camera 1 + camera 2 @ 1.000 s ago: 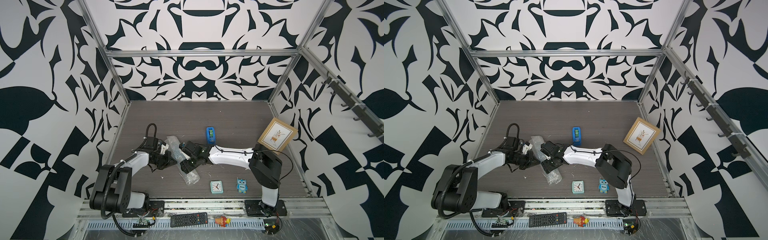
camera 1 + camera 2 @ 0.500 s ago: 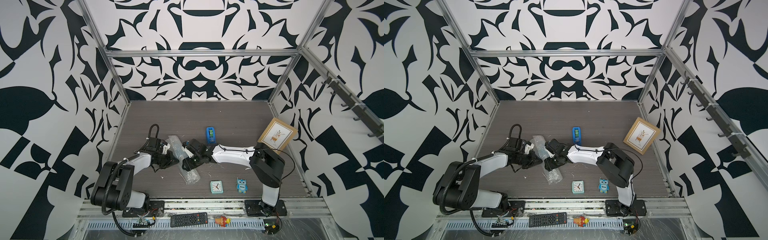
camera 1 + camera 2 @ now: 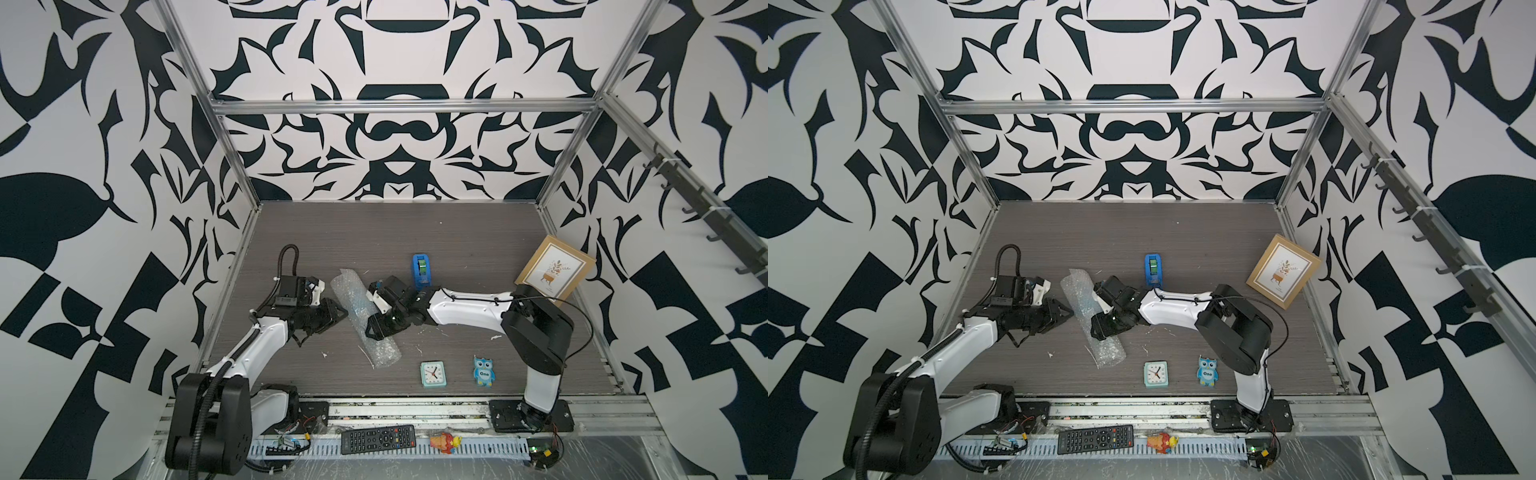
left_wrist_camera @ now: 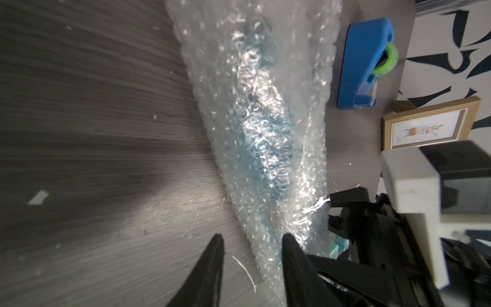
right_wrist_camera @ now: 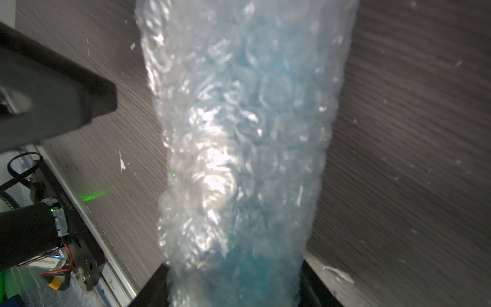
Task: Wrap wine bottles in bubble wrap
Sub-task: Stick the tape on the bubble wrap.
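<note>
Jaws of our left tool [image 4: 252, 239] just parted from the bubble wrap [image 3: 380, 349], so our right tool [image 5: 233, 284] alone clamps the wrapped wine bottle [image 5: 265, 79].

Bottle [image 4: 265, 148] only a blue blur inside bubble wrap [image 4: 305, 79]

Left pincer [image 4: 252, 239] parted and empty, right pincer [image 3: 376, 330] clamped, arms low.

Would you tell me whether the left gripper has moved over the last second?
Yes, slightly: the left gripper has drawn back from the bubble wrap, away from the blue tape dispenser.
</note>
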You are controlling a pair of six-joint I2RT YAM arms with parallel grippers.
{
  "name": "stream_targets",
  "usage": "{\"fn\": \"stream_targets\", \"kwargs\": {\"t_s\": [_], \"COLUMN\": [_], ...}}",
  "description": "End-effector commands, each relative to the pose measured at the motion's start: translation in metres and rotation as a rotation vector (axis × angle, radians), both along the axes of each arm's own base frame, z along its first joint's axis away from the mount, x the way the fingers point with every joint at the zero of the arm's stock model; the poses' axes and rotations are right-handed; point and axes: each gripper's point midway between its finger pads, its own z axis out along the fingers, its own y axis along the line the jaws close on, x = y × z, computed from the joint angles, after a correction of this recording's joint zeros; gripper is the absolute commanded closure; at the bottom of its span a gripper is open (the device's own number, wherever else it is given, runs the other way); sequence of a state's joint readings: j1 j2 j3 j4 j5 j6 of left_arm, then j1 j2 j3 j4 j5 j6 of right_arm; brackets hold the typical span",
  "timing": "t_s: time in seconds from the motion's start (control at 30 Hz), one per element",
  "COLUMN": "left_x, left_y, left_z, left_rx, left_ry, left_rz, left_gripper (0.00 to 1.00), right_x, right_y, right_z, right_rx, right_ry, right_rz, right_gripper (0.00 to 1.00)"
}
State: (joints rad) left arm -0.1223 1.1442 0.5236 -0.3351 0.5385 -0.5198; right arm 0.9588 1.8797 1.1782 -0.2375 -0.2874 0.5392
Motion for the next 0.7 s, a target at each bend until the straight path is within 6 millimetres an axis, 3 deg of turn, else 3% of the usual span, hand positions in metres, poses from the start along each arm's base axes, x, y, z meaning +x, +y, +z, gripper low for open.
{"fn": "stream_targets", "kwargs": {"t_s": [0.0, 0.1, 0.23, 0.37, 0.67], "left_x": [-0.009, -0.012, -0.012, 0.002, 0.044], "left_y": [-0.002, -0.017, -0.042, -0.05, -0.069], "left_z": [0.0, -0.008, -0.023, -0.032, -0.029], "left_rx": [-0.023, -0.069, -0.091, -0.107, -0.14], "left_ry": [0.043, 0.065, 0.08, 0.083, 0.034], "left_rz": [0.0, -0.017, -0.045, -0.047, -0.102], "left_gripper": [0.76, 0.86, 0.87, 0.87, 0.87], "right_x": [0.005, 0.005, 0.004, 0.001, 0.01], "right_y": [-0.025, -0.024, -0.024, -0.022, -0.009], "right_z": [-0.014, -0.014, -0.014, -0.01, -0.001], "right_rx": [-0.087, -0.076, -0.056, -0.009, 0.052], "right_ry": [0.004, 0.012, 0.03, 0.043, 0.025], "right_rz": [-0.063, -0.076, -0.108, -0.151, -0.228], "right_gripper": [0.42, 0.42, 0.42, 0.42, 0.39]}}
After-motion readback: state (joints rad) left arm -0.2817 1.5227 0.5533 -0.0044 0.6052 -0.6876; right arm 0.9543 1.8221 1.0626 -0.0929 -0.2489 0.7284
